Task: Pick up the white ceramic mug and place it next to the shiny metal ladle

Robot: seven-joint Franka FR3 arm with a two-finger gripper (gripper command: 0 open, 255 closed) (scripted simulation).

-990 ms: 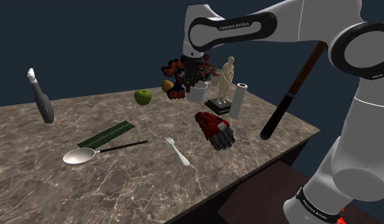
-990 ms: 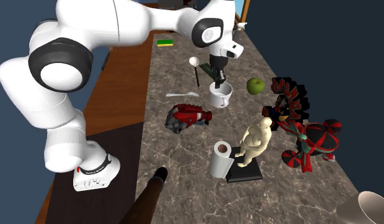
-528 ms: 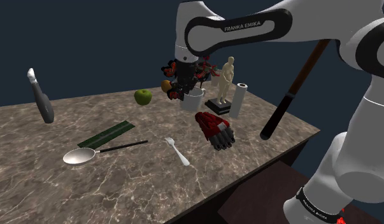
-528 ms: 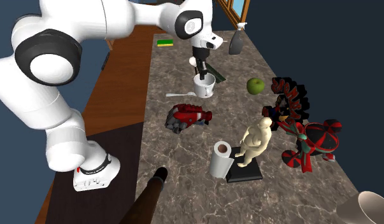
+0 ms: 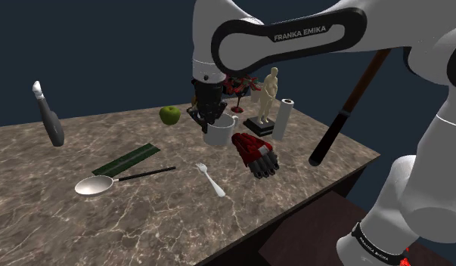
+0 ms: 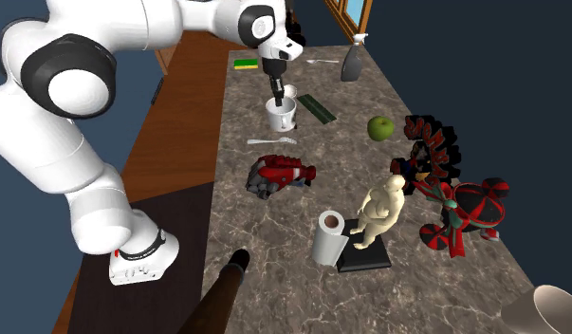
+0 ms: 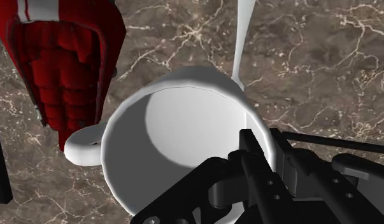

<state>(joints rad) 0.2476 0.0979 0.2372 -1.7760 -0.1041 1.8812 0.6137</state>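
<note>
Fingers clamped on its rim, the gripper [image 5: 211, 123] has carried the white mug [image 5: 218, 136] toward the shoulder view's left, so it now hangs just beside the red glove [image 5: 255, 153], with the ladle [image 5: 95, 185] well apart farther left.

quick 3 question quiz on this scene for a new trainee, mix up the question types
1. True or false: the gripper is shut on the rim of the mug.
2. In the shoulder view, which thing lies nearest the mug?
A. the red glove
B. the bottle
C. the ladle
3. Fill in: the green fruit on the table is an ___.

Key: 1 true; 2 A; 3 apple.
</note>
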